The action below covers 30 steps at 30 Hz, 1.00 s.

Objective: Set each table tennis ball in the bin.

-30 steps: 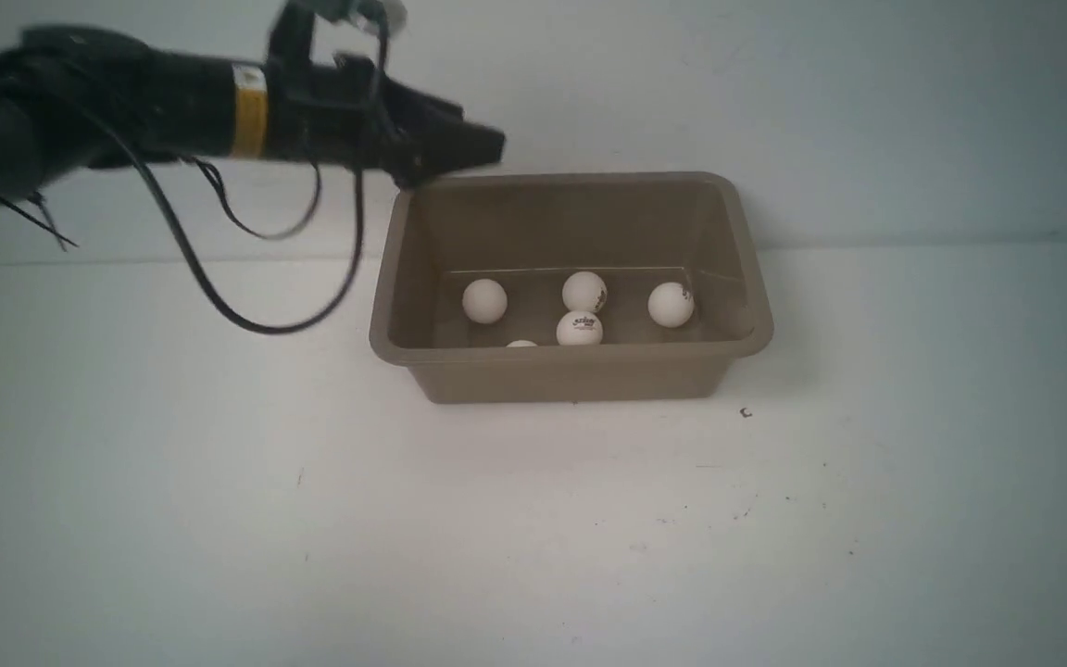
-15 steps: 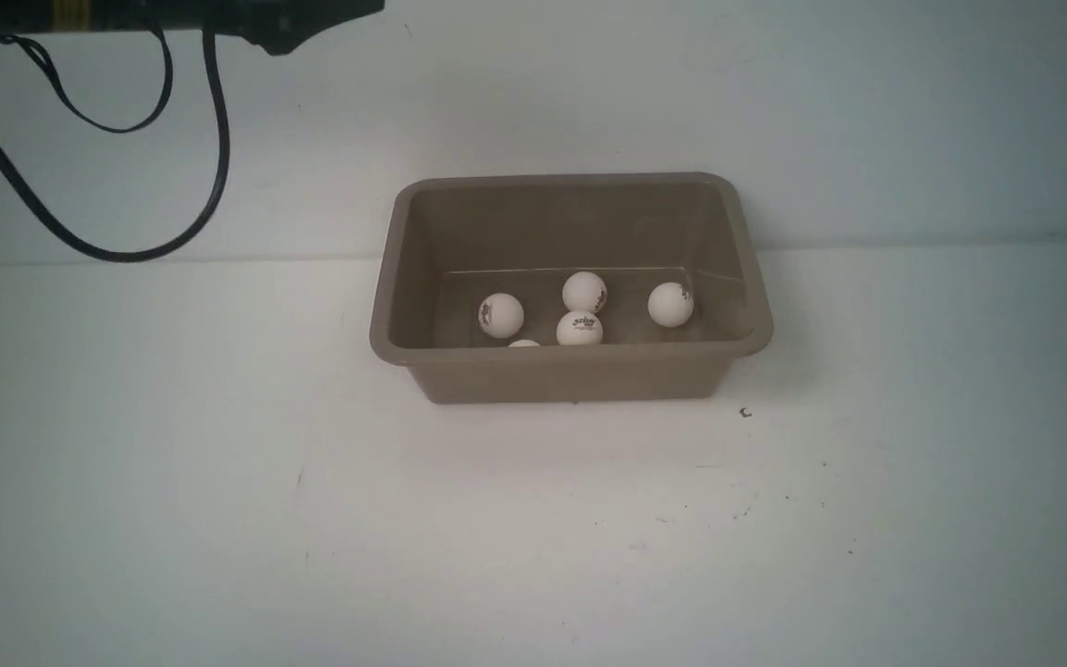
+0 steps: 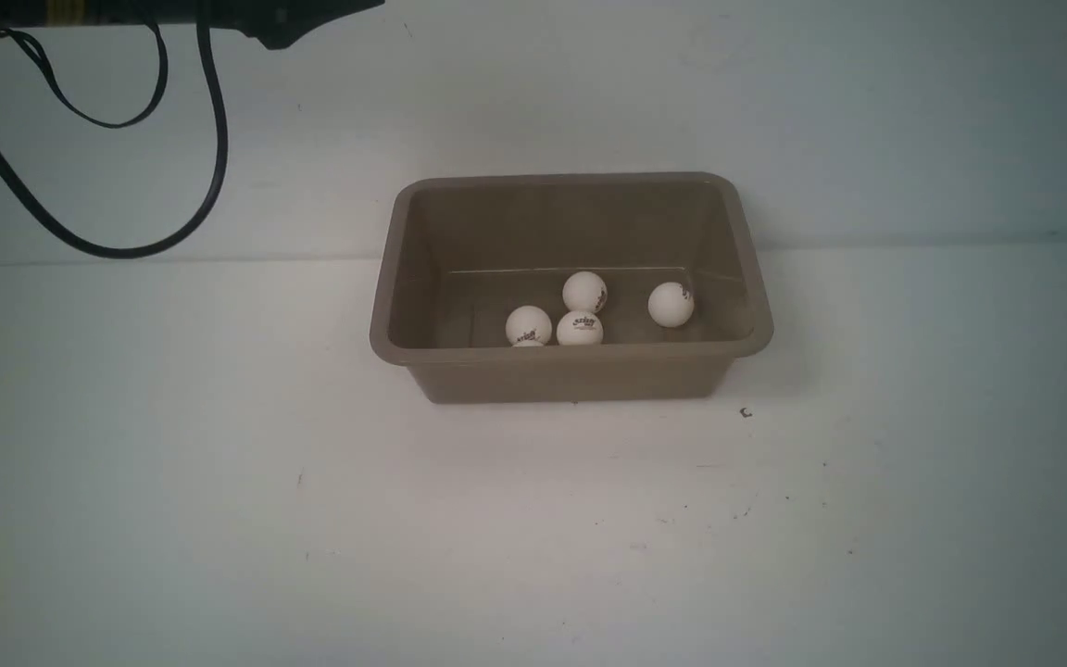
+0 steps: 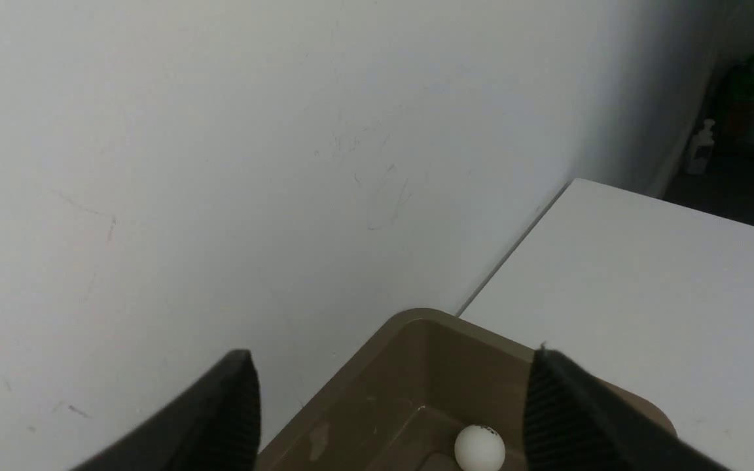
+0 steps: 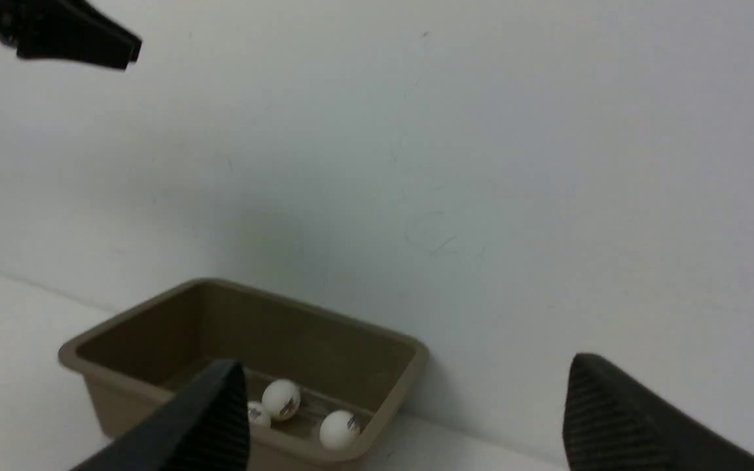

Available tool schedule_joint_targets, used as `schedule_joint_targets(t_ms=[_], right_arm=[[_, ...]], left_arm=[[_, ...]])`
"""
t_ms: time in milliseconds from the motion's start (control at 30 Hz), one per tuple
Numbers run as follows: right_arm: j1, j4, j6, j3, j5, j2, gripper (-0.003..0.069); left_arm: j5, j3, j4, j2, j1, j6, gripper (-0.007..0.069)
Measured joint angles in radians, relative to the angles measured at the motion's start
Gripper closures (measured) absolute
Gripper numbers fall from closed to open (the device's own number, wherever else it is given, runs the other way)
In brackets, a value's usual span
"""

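1. Up front, the front view shows the bin (image 3: 571,371) on the white table (image 3: 219,519), its far rim close to the wall (image 3: 867,111).
2. Five table tennis balls (image 3: 579,328) show on the bin floor: two touching near the front wall, one barely showing in front of them, one just behind them, and one apart toward the right wall.
3. Wide bare table lies on the bin's left, right and near sides; only small dark specks mark it.
4. Only a dark part of the left arm (image 3: 293,23) shows at the top left edge, high above the table and reaching as far right as the bin's left edge, with a black cable (image 3: 209,139) looping beneath it.
5. From the left wrist view, the left gripper (image 4: 390,405) has its jaws spread wide and empty, framing one corner of the bin with a single ball (image 4: 480,448) inside; the table edge runs off to a dark room beyond.
6. From the right wrist view, the right gripper (image 5: 403,412) also stands parted with nothing between its fingers, well apart from the bin, where three balls sit.
7. That view catches the left gripper's tip high in the upper corner against the wall.
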Motion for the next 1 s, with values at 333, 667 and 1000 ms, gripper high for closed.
schedule_joint_targets(t_ms=[333,667,1000], right_arm=[[0.000,0.004,0.000,0.042,0.033,-0.010,0.0070],[0.000,0.003,0.000,0.194,0.023,-0.010,0.0070],[0.000,-0.011,0.000,0.393,0.034,-0.010,0.0070]], left_arm=[[-0.012,0.000,0.000,-0.001,0.001,-0.005,0.0136],[-0.015,0.000,0.000,-0.001,0.001,-0.005,0.0136],[-0.015,0.000,0.000,-0.001,0.001,-0.005,0.0136]])
